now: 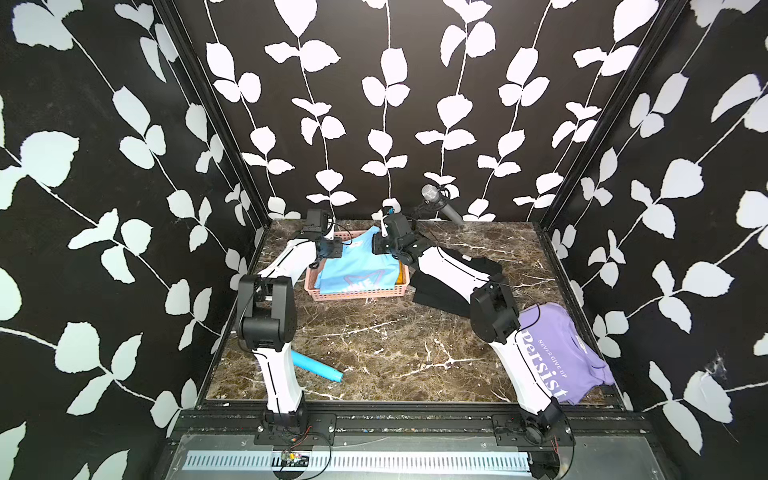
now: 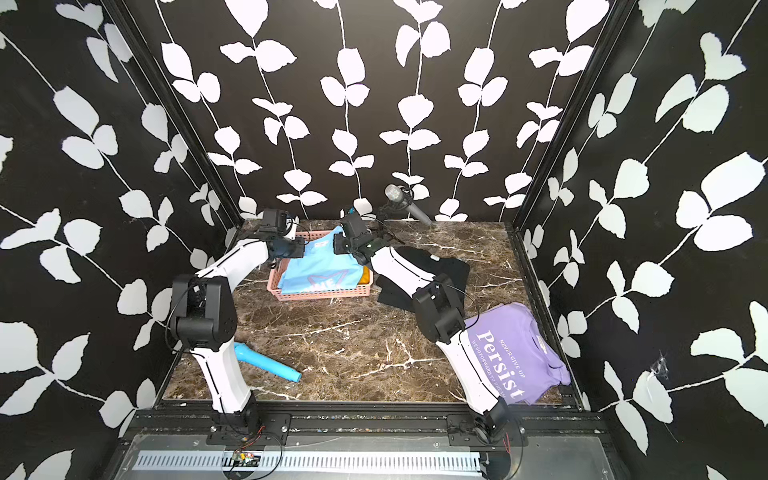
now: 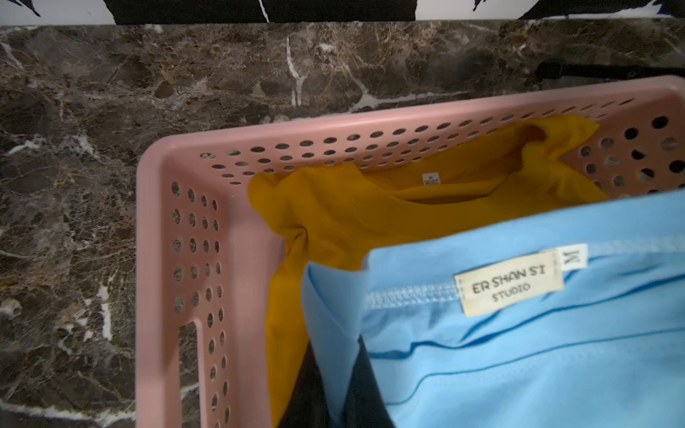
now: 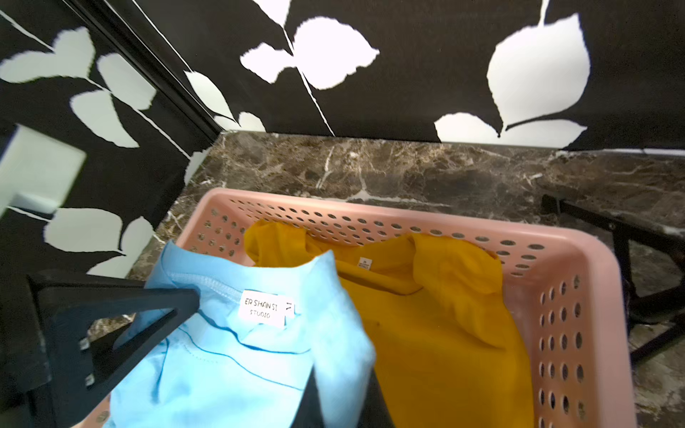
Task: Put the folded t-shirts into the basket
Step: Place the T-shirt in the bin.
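On the dark marble surface, the pink basket holds the yellow shirt, which is mostly hidden in both top views and plain from the wrists. The left fingers and right fingers are clamped on the collar of the light blue shirt, lying over it.

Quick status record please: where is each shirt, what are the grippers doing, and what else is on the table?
basket: far side of table, between the arms
yellow shirt: in basket, at the bottom
blue shirt: draped into basket over yellow shirt, collar end lifted
left gripper: shut on blue shirt near collar
right gripper: shut on blue shirt near collar
black shirt: on table, right of basket, partly under right arm
lavender shirt: on table, near right corner
not yet in basket: black shirt, lavender shirt
other: tube by left arm's base; microphone at back
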Robot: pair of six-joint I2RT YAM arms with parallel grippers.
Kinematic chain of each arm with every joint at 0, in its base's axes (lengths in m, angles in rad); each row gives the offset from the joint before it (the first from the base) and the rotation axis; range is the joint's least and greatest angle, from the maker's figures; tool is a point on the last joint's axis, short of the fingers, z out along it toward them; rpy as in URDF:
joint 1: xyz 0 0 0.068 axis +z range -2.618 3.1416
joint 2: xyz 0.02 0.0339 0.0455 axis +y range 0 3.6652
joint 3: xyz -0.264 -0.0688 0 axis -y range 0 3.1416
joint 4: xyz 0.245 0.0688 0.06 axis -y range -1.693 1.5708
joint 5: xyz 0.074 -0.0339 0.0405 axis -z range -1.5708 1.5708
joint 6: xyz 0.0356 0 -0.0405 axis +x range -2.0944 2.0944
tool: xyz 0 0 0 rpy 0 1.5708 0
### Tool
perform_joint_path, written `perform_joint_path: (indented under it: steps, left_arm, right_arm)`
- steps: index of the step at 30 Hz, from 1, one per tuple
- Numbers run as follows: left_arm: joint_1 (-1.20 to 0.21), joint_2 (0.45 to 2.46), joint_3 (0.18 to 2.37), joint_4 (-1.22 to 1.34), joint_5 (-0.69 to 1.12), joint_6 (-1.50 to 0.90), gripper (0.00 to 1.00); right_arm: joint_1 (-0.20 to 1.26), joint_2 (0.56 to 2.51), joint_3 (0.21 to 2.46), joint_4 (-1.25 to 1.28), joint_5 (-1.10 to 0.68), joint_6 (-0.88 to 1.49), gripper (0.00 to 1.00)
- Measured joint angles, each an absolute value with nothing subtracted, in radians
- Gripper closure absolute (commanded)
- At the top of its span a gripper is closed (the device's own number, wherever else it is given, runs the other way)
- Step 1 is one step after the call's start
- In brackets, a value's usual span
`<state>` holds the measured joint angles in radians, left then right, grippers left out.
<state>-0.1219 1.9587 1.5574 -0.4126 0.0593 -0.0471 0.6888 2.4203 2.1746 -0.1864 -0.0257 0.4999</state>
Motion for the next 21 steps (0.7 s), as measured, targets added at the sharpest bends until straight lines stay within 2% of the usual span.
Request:
perform_joint_path:
  steps: [21]
  left_arm:
    - [-0.122, 2.044, 1.603, -0.422, 0.051, -0.039, 1.0]
  right_arm:
    - [0.659, 2.523, 2.259, -0.23, -0.026, 0.49, 1.0]
